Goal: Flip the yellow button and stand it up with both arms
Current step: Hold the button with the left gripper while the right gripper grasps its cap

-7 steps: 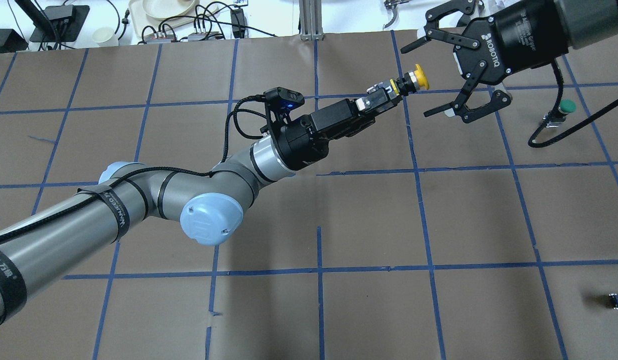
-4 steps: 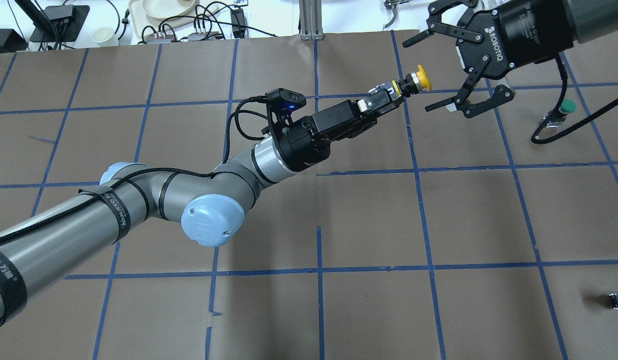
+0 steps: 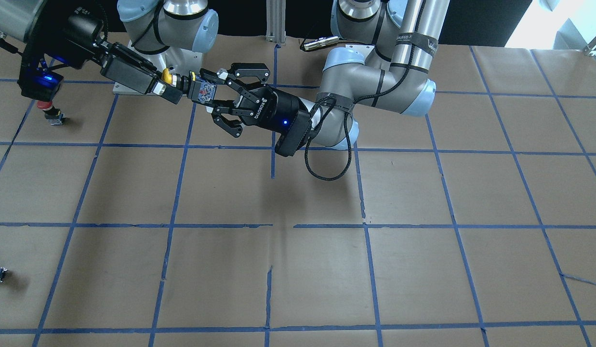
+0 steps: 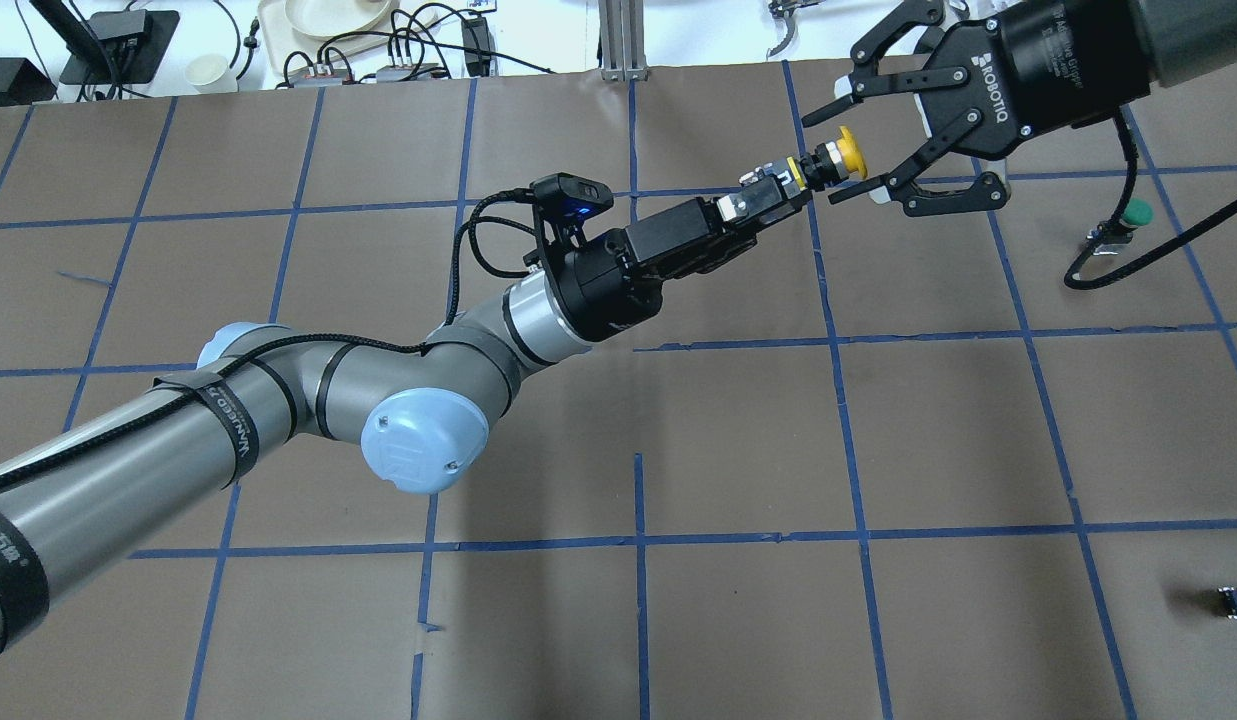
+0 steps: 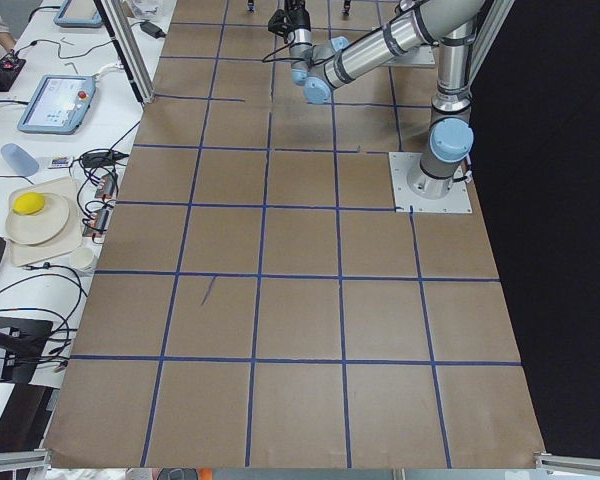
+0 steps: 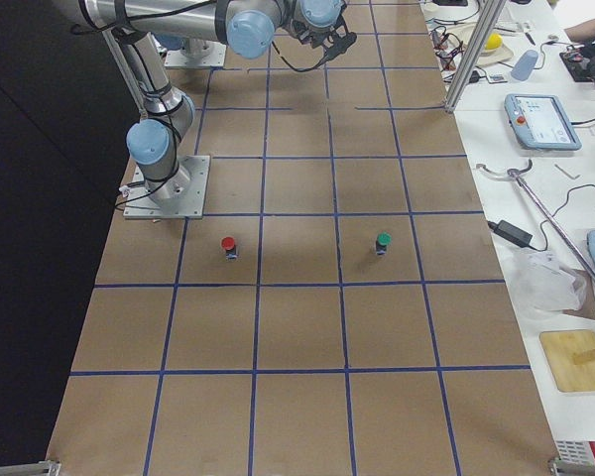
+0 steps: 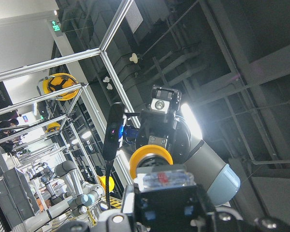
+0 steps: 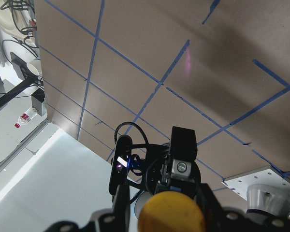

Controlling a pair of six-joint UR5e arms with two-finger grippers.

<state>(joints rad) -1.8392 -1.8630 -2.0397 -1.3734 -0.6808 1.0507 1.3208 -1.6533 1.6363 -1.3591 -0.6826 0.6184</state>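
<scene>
My left gripper (image 4: pixel 778 192) is shut on the black body of the yellow button (image 4: pixel 840 157) and holds it tilted upward in the air, high above the table, with the yellow cap pointing away from the wrist. My right gripper (image 4: pixel 854 148) is open, and its two fingers straddle the cap with a gap on each side. In the front-facing view the cap (image 3: pixel 166 76) sits at the right gripper's tips and the left gripper (image 3: pixel 206 91) clamps the body. The cap fills the bottom of the right wrist view (image 8: pixel 171 212).
A green-capped button (image 4: pixel 1135 212) stands on the table under the right arm's hanging cable. A red-capped button (image 6: pixel 228 244) stands near the right arm's base.
My right gripper has begun to close around the yellow cap and its fingers now straddle it, set closer together. The left arm has barely moved and still holds the button.
</scene>
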